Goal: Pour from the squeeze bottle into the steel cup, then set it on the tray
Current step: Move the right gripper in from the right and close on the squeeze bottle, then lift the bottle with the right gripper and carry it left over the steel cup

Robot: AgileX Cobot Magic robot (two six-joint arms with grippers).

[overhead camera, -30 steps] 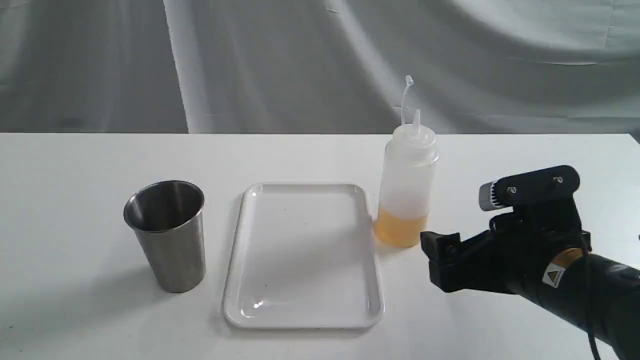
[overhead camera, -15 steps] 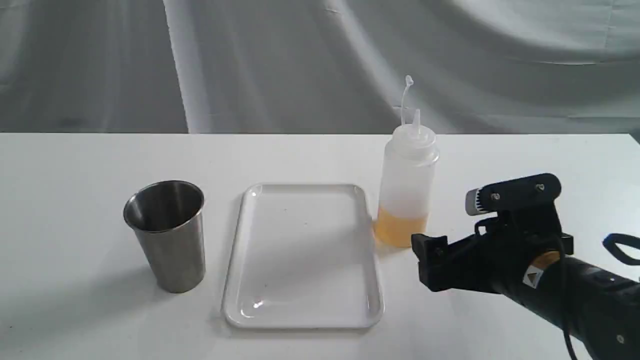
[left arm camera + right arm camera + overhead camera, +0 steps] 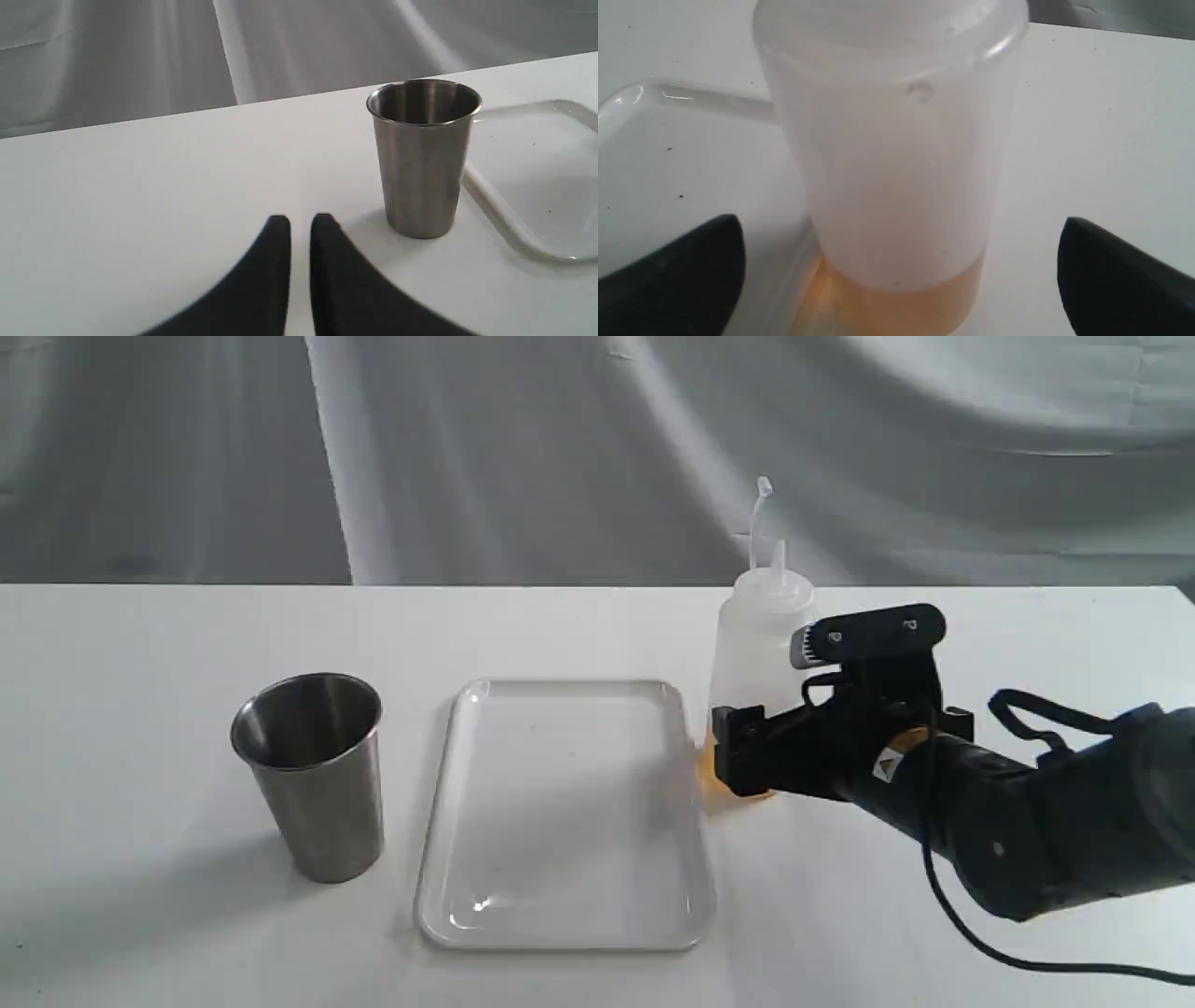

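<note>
The squeeze bottle (image 3: 754, 649) stands upright right of centre in the exterior view, just beside the tray (image 3: 560, 821), with amber liquid low inside. The right gripper (image 3: 738, 761) reaches in from the lower right, its jaws spread wide on either side of the bottle's lower body and not touching it. The steel cup (image 3: 313, 765) stands left of the tray on the counter (image 3: 140, 644). The left gripper (image 3: 301, 219) sits near the cup, jaws nearly pressed together and empty.

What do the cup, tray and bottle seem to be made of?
The steel cup looks like brushed stainless steel: grey, with soft streaked reflections. The tray seems glossy white plastic, given sharp highlights on its rim. The squeeze bottle is translucent, frosted plastic; amber liquid shows through.
</note>
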